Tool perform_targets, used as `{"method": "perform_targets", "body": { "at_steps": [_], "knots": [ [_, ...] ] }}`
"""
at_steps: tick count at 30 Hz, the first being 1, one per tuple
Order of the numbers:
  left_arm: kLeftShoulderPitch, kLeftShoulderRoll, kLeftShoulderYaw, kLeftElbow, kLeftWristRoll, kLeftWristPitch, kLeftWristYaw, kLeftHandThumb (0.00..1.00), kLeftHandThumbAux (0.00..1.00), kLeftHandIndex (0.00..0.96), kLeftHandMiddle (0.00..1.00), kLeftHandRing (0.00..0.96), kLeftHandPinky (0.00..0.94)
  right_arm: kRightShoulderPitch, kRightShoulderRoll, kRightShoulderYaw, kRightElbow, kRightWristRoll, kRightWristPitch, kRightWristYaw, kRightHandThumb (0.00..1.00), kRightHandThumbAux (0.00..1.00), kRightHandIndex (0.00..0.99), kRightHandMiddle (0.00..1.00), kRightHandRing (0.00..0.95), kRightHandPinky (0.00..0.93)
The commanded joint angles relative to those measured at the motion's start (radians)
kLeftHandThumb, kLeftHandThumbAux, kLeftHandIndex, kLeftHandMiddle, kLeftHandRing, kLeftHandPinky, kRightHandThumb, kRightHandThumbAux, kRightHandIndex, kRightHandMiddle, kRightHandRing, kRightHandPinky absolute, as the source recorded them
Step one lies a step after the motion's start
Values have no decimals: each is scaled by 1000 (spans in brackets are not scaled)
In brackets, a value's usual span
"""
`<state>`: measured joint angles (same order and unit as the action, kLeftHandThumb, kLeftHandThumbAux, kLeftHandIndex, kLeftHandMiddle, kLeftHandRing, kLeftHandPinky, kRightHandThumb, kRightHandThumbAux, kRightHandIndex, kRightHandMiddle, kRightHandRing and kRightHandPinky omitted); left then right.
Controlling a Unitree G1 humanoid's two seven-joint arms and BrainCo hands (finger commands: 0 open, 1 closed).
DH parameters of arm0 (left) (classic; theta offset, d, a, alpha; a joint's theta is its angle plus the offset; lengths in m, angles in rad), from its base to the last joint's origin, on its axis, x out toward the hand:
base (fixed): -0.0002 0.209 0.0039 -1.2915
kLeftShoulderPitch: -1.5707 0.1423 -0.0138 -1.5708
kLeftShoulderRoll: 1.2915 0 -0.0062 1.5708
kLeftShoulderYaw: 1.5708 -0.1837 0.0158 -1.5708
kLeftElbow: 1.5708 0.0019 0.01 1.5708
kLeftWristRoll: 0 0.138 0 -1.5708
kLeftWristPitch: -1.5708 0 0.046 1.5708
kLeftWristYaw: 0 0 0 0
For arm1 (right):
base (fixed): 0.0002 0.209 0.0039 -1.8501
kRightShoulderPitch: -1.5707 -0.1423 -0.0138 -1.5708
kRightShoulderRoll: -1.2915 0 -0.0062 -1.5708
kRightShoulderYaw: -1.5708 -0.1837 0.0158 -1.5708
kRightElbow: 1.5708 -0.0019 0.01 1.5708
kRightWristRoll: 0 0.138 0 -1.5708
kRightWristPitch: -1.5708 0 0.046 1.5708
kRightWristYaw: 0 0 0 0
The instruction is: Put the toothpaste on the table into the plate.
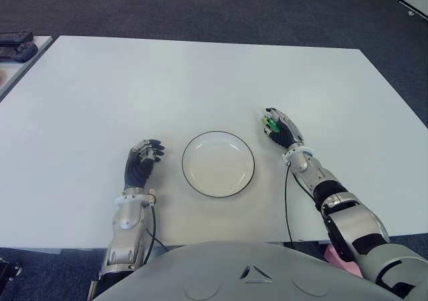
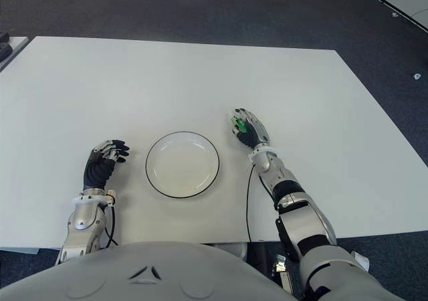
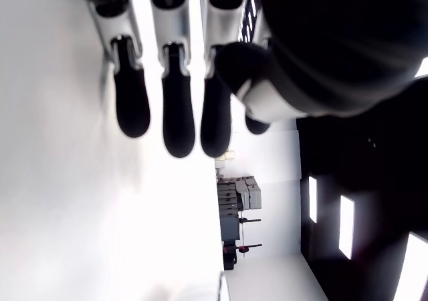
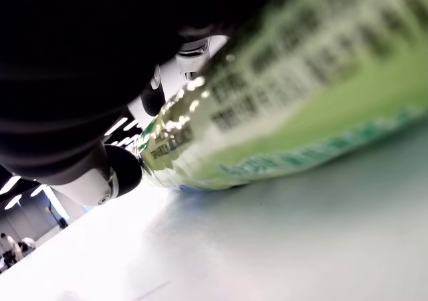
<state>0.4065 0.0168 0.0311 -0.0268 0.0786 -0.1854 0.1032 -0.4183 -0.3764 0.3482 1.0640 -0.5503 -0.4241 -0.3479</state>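
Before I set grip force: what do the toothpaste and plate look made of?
The toothpaste, under the right hand, looks like a glossy plastic tube: bright glints on its printed green skin. The plate looks like glazed ceramic or enamel: smooth white, thin dark rim.

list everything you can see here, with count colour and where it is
toothpaste tube: 1, green and white, on the table right of the plate, under the right hand's fingers
plate: 1, white with a dark rim, on the table between the two hands, nothing in it
table: 1, white, fills most of the eye views
dark devices: a pile, black, on a separate surface at the far left edge
pink item: 1, pink, below the table's near edge by the right arm, too hidden to identify
floor: dark grey carpet beyond the table
left hand: 1, black and silver, left of the plate, fingers relaxed, holding nothing
right hand: 1, black and silver, right of the plate, open over the toothpaste tube
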Motion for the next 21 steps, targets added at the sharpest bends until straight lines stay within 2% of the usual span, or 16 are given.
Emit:
{"method": "perform_targets", "body": {
  "at_steps": [1, 7, 13, 21],
  "knots": [
    [-3, -4, 4, 21, 1, 12, 3, 833, 680, 409, 470, 503, 492, 91, -14, 28, 82, -17, 43, 45, 763, 522, 148, 62, 92, 229],
    [-5, -7, 5, 26, -5, 6, 2, 835, 679, 416, 467, 500, 491, 81, -33, 49, 104, -30, 26, 46, 828, 514, 197, 111, 159, 263],
    [-6, -8, 6, 30, -9, -4, 0, 834, 679, 416, 467, 503, 493, 71, -57, 84, 115, -59, 13, 41, 845, 504, 207, 125, 177, 289],
    [-9, -9, 8, 36, -15, -13, 0, 834, 679, 412, 469, 505, 493, 53, -138, 165, 97, -135, -16, 59, 858, 489, 191, 130, 200, 324]
  ]
}}
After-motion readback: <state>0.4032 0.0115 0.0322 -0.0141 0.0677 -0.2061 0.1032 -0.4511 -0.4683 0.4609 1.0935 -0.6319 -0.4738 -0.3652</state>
